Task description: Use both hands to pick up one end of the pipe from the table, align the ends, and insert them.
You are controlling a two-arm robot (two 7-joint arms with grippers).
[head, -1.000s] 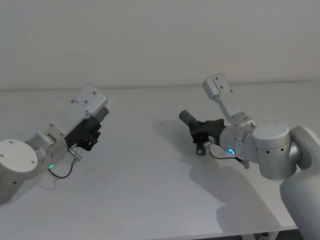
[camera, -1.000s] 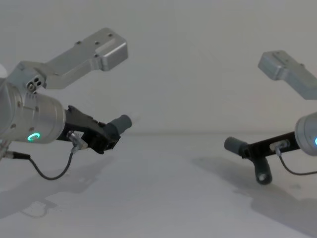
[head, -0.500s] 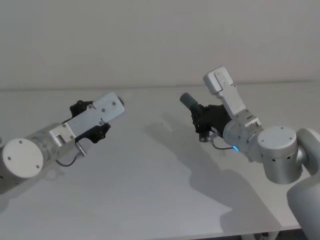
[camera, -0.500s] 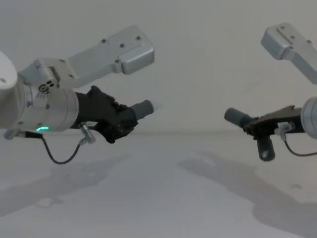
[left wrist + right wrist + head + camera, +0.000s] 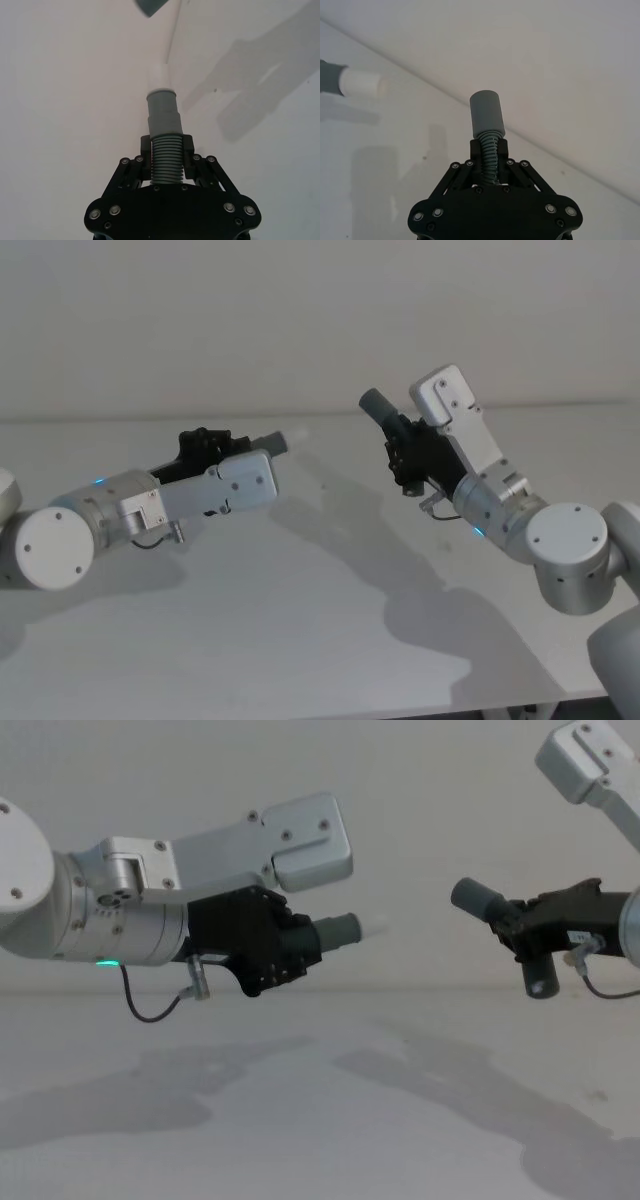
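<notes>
Aloft over the table (image 5: 300, 1120), the two tube ends face each other across open air. The left gripper (image 5: 300, 945) is clamped on the ribbed stem of the straight tube (image 5: 340, 932), whose white tip (image 5: 372, 927) points toward the robot's right and slightly upward. The right gripper (image 5: 520, 930) is clamped on the bent tube (image 5: 538, 975) near its elbow. The socket (image 5: 470, 898) aims back toward the left and tilts upward, while the other leg hangs down. Tip and socket are well apart, and in the chest view the socket sits the higher of the two. Each axis slopes up toward the gap, so the ends would meet at an angle rather than in line. The insertion likely depends on bringing socket and tip onto one axis before closing the gap. Neither arm looks clearly nearer.
</notes>
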